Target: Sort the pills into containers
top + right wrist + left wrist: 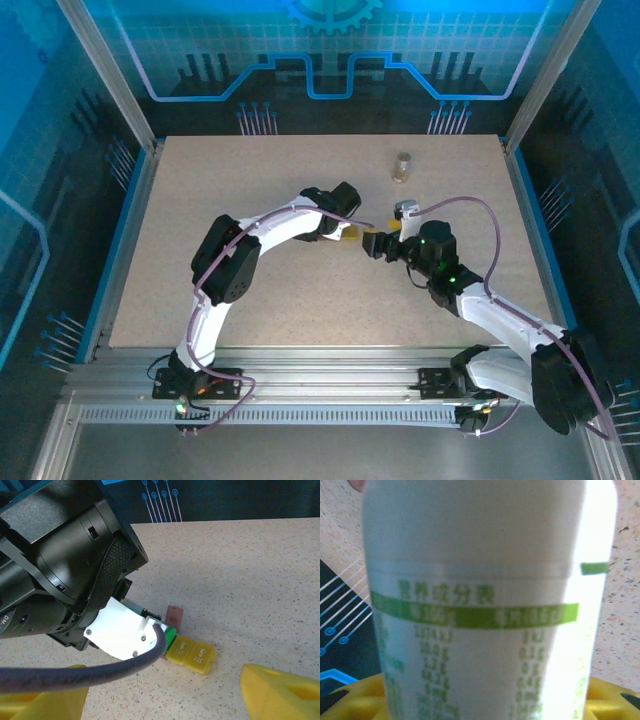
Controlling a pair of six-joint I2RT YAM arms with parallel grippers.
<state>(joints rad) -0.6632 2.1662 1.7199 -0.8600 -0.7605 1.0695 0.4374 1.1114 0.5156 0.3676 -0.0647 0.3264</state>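
Observation:
A white bottle [470,580] with a green label band stands between the yellow fingertips [350,697] of my left gripper [480,700], which is shut on it. In the top view my left gripper [352,229] is at the table's middle, just left of my right gripper [376,243]. A yellow container [192,653] with two lids lies on the table, and a red-brown container [174,615] lies just behind it. A green part of the bottle [171,634] touches the yellow one. My right gripper [160,700] is open, with its fingers [280,690] wide apart in front of them. The pills are hidden.
A small clear jar [403,166] stands alone at the back of the speckled table [250,180]. The left arm's black wrist [65,565] with its white camera mount and cable hangs over the containers' left side. Metal frame posts line the table's sides.

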